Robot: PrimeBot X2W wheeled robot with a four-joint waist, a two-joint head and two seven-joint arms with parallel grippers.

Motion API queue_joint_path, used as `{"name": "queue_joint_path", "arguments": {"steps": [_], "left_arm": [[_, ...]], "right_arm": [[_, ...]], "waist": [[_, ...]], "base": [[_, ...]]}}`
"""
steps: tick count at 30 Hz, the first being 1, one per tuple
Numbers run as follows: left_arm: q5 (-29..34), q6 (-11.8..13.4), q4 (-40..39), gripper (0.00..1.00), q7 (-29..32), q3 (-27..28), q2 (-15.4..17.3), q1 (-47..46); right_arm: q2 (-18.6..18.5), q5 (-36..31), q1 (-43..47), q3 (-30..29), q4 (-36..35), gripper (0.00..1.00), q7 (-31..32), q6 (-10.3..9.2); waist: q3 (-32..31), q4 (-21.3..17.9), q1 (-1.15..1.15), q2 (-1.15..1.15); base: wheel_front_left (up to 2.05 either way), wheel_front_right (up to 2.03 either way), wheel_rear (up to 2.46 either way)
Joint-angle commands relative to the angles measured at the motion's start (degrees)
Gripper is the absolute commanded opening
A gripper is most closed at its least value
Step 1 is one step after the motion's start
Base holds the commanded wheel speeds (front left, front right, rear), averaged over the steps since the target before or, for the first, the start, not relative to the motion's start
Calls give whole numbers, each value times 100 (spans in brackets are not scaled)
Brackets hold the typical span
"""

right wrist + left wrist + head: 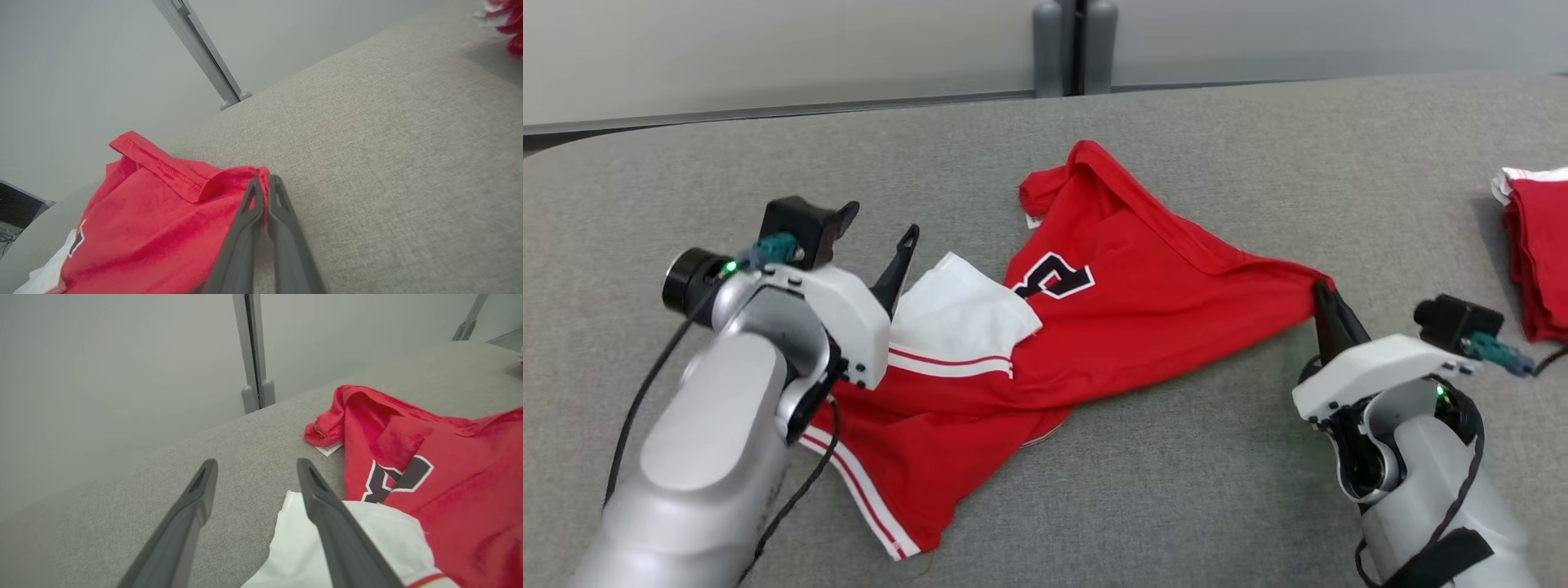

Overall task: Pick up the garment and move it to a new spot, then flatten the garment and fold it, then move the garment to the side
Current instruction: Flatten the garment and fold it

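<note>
left hand [256, 462] is hovering wide open over the left part of the desk [1176, 474], gripping nothing. One finger [327, 522] is crossing over the white sleeve [956, 314]; can't tell if it's touching.

red shirt [1143, 302] is lying crumpled across the middle of the desk, between both hands. Its black-and-white letter is facing up, the striped hem is trailing toward the front-left under the left arm, and the collar end is pointing toward the far edge.

right hand [1321, 294] is clamping shut on the shirt's right tip, with fabric pinched between the fingers and that corner stretching into a point.

stack of red clothes [1539, 261] is sitting at the right edge, well apart from the shirt.
</note>
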Motion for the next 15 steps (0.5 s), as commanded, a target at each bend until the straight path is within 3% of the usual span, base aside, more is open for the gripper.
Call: {"name": "queue_joint_path", "arguments": {"steps": [1,7,15], "left_arm": [[-402,-21,52,100,297,-358,133,-325],[-2115,-19,21,100,1710,-1736,1012,-1370],[-3225,-21,58,100,2545,-3019,1731,-2064]], "right_arm": [[3,-41,-142,64,-40,0,28,0],[66,-84,-621,384,-28,0,60,0],[79,361,-963,1014,-19,0,-49,0]], "waist": [[236,-256,0,0],[542,-564,0,0],[775,-766,0,0]], "base": [[0,0,0],[0,0,0],[0,0,0]]}}
